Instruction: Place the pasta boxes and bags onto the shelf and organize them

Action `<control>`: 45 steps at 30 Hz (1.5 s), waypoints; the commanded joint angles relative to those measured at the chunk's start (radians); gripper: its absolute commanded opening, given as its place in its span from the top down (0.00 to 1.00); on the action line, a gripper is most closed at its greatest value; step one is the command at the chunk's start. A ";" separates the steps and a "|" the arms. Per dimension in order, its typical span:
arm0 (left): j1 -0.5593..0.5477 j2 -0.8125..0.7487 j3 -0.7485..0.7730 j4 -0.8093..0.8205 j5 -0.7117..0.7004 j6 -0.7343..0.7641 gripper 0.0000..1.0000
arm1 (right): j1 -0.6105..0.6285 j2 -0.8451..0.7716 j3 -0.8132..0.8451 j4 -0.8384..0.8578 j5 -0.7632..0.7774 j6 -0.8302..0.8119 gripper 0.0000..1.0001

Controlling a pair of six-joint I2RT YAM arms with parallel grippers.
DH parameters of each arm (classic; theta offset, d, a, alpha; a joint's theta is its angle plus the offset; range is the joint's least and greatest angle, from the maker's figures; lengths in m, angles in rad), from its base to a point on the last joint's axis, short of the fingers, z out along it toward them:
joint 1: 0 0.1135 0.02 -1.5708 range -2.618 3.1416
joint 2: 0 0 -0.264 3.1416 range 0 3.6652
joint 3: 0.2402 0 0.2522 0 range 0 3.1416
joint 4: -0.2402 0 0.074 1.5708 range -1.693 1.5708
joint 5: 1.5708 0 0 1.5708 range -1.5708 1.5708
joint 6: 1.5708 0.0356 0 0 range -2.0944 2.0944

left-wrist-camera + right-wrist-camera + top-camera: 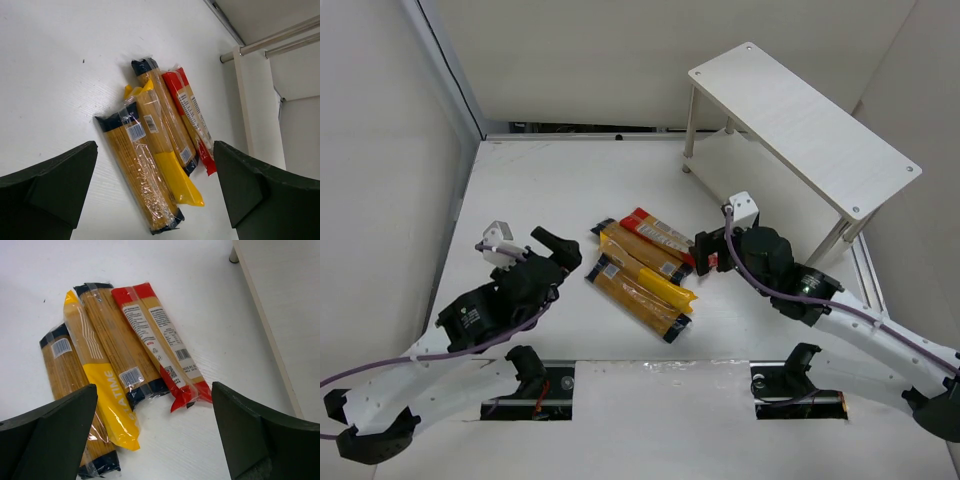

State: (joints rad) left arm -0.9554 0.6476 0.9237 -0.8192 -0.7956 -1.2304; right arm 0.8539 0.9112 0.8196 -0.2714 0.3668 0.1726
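White panels wall in a pale surface (pixel 570 190) where two robot arms face four long packs of spaghetti (pixel 642 272). A whitewashed two-tier wooden shelf (pixel 805 130) stands on thin white legs at the far right of the surface, set at an angle to the walls and well apart from the left arm.

The left arm (pixel 470 320) reaches in from the near left corner and the right arm (pixel 840 310) from the near right, with the packs lying between them in the middle of the surface. The four packs lie on a slant, side by side and pressed together.

Closest to the shelf is the red pack (pixel 160 345), which carries white labels. Beside it lies a brown pack (pixel 112 340) with black ends, then the yellow pack (pixel 97 380). A second brown pack (pixel 140 170) lies on the side of the left arm. All four rest on the surface, near the shelf's front legs but not touching them.

The right fingers (pixel 55 435) are spread wide and hold nothing. From above they sit just beside the near end of the red pack, though contact cannot be judged.

The left fingers (pixel 55 185) are also spread apart and hold nothing. They point at the packs from a short way off.
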 commanded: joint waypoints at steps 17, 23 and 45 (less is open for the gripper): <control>-0.002 0.001 -0.118 0.112 0.035 0.078 0.00 | -0.203 0.790 0.507 -0.043 -0.426 -0.441 0.03; -0.002 -0.009 -0.131 0.132 0.065 0.088 0.00 | -0.240 1.046 0.677 -0.138 -0.402 -0.455 0.03; -0.002 0.018 -0.158 0.160 0.075 0.088 0.00 | -0.309 1.045 0.336 -0.011 -0.674 -0.323 0.50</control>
State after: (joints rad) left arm -0.9554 0.6647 0.7776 -0.6842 -0.7120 -1.1561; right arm 0.5308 1.9472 1.2278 -0.1570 -0.3035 -0.1886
